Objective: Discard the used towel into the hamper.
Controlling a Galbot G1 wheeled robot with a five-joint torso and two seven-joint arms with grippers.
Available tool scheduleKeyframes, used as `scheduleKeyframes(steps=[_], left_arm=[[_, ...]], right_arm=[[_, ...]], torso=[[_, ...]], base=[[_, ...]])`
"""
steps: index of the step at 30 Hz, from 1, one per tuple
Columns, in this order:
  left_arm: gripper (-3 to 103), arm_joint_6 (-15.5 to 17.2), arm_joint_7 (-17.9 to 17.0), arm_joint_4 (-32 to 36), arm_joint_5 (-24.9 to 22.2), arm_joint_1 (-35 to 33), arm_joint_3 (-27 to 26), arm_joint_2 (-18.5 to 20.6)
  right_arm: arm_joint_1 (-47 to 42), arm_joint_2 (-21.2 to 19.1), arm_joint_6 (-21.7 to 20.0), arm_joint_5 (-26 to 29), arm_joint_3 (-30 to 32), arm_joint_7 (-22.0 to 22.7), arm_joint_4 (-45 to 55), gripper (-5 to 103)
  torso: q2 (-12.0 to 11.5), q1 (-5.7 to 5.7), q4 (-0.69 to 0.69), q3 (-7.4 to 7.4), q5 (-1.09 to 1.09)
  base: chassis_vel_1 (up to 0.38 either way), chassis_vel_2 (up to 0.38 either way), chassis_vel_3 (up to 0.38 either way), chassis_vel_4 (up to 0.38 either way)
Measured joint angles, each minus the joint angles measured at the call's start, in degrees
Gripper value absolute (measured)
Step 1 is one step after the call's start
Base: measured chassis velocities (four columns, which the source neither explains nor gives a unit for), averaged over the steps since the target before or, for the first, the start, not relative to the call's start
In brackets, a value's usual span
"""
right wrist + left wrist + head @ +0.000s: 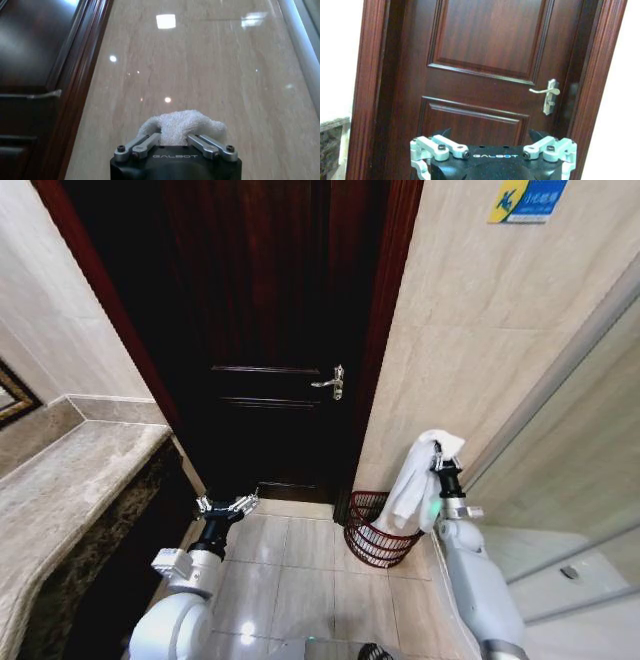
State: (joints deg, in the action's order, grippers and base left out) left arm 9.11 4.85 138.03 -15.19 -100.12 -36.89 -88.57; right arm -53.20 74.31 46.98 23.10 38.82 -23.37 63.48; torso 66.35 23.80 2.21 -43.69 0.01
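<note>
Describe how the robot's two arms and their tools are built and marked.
Both arms have glossy white shells ending in black wrists. The left tool and right tool have silver metal finger links with dark bolts on a black body lettered GALBOT in white. A green light glows on the right wrist.

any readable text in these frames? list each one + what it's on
"GALBOT" – on the black body of the left tool, in the left wrist view.
"GALBOT" – on the black body of the right tool, which is shut on the white towel.
Blue and yellow sign on the tiled wall beside the door: a blue logo and small print, too small to read.
</note>
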Motion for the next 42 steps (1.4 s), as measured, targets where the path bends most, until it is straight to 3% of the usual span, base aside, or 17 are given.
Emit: scheduleKeyframes(steps=[18,28,30,34,42], left_arm=[[100,0.0,0.0,0.0,0.0,0.0,0.0,0.0],[100,0.0,0.0,0.0,0.0,0.0,0.0,0.0],[100,0.0,0.0,0.0,0.0,0.0,0.0,0.0],[100,0.0,0.0,0.0,0.0,0.0,0.0,0.0],[100,0.0,0.0,0.0,0.0,0.0,0.0,0.0]], right_arm=[[2.64,-0.16,0.32,1.05,-0.13,-4.89,-15.81,7],[8.25,2.43,0.23,0.13,-0.2,-7.09,-24.47,7],[9.16,3.02,0.22,-0.61,-0.13,-6.65,-25.53,7],[12.75,5.76,0.2,-5.9,0.05,-0.73,-30.11,7],[14.96,7.91,0.17,-8.7,-0.11,2.6,-33.7,7]], torso=[[0.01,0.0,-0.01,0.0,-0.01],[0.01,0.0,0.0,0.0,-0.01],[0.01,0.0,-0.01,0.0,-0.01],[0.0,0.0,0.01,0.0,-0.01],[0.01,0.0,0.01,0.0,-0.02]], base=[[0.0,0.0,0.0,0.0],[0.0,0.0,0.0,0.0],[0.0,0.0,0.0,0.0],[0.0,0.0,0.0,0.0],[0.0,0.0,0.0,0.0]])
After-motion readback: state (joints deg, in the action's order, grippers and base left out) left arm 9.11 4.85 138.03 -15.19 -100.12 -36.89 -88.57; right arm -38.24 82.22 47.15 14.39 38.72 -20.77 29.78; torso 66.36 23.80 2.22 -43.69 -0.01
